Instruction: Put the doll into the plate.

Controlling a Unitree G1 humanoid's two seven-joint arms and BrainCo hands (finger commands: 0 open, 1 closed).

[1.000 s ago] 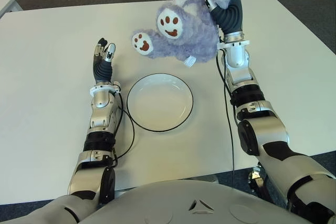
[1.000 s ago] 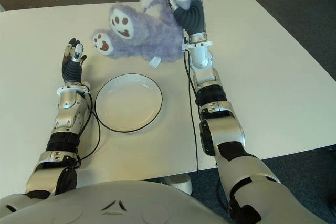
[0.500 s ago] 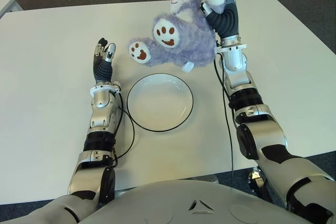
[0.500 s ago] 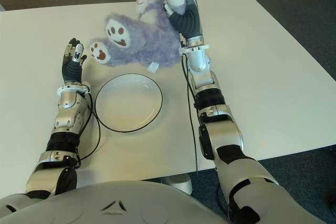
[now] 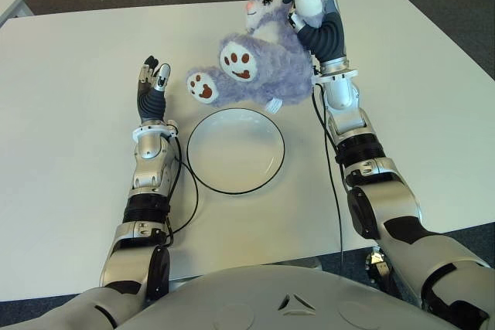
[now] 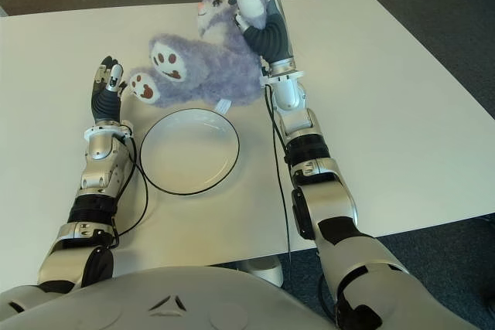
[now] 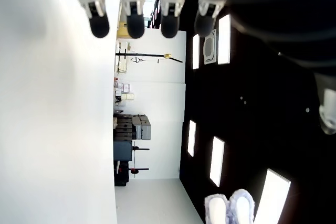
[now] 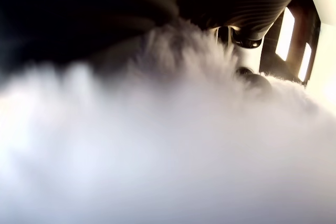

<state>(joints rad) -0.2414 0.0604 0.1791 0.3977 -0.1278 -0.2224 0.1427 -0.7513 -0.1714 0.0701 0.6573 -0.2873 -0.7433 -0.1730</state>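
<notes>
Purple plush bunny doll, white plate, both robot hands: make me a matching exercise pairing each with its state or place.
Things:
1. purple plush bunny doll
2. white round plate with a dark rim
3. left hand
4. right hand

States:
A. fingers open, holding nothing
B. lying on the white table, nothing in it
C. gripping the doll
D. held above the table

Pairs: 1-D, 2-B, 3-A, 4-C

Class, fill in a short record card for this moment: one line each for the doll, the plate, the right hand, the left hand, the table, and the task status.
Doll: purple plush rabbit, held in the air above the plate's far edge, feet toward the robot's left
Plate: white with a dark rim, holds nothing, between the two arms
Right hand: closed on the doll's upper body
Left hand: raised to the left of the plate, fingers straight, holding nothing
Table: white
Task status: doll not yet in the plate
</notes>
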